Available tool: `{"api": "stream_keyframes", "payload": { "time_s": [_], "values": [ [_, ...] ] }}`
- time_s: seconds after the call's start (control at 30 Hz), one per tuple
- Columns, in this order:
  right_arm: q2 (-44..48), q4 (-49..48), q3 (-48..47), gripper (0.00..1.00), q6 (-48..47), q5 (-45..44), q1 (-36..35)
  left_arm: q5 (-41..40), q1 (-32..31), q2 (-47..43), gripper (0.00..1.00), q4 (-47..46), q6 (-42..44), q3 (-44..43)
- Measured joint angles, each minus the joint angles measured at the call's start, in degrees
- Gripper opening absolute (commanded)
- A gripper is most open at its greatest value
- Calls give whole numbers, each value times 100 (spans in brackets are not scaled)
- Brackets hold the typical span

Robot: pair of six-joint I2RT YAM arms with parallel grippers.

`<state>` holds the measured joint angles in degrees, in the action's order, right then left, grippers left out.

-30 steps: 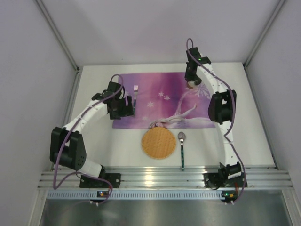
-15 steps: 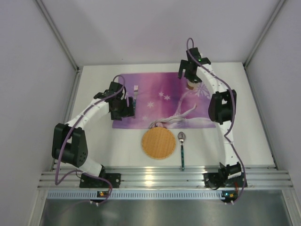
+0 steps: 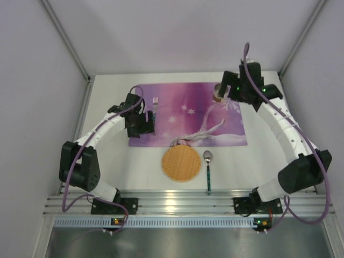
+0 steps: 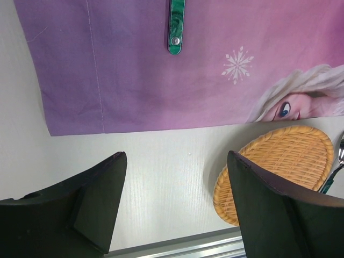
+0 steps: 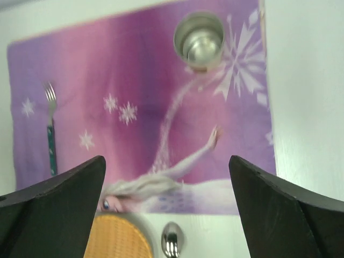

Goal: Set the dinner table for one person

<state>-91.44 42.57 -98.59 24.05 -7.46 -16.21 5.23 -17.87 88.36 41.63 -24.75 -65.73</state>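
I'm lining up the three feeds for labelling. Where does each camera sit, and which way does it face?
Top external: fixed above and behind the robot, looking down on the table; left arm and right arm show whole.
Left wrist: on the left arm, low, looking down past the open left gripper at the placemat's near edge and woven plate.
Right wrist: higher, looking down past the open right gripper at the metal cup on the placemat.
Shared: both wrist views show the fork and spoon.
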Motion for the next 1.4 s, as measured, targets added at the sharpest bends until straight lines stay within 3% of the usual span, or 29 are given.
{"api": "stream_keyframes", "payload": {
  "time_s": [0.1, 0.2, 0.33, 0.4, 0.63, 1.0, 1.23, 1.4],
  "values": [
    [955, -81, 2017, 89, 103, 59, -374, -15, -57, -35, 80, 4, -87, 2],
    [1123, -72, 3589, 78, 348, 201, -922, -35, -177, -114, 80, 7, -186, 4],
    [1174, 245, 4782, 58, 730, 334, -1746, -120, -407, -295, 80, 17, -330, 28],
    [1311, 264, 4957, 51, 916, 326, -2105, -192, -568, -380, 80, 46, -431, 31],
    [1508, 57, 5211, 46, 1423, 304, -2796, -485, -990, -879, 80, 225, -826, 256],
    [1049, -678, 5613, 34, 1670, 485, -3005, -911, -1185, -1781, 80, 708, -1270, 664],
    [802, -870, 5528, 31, 1672, 466, -3246, -1071, -1224, -2059, 80, 962, -1427, 780],
    [625, -868, 5386, 13, 1659, 424, -3383, -1097, -1228, -2098, 80, 999, -1473, 822]
  ]
}}
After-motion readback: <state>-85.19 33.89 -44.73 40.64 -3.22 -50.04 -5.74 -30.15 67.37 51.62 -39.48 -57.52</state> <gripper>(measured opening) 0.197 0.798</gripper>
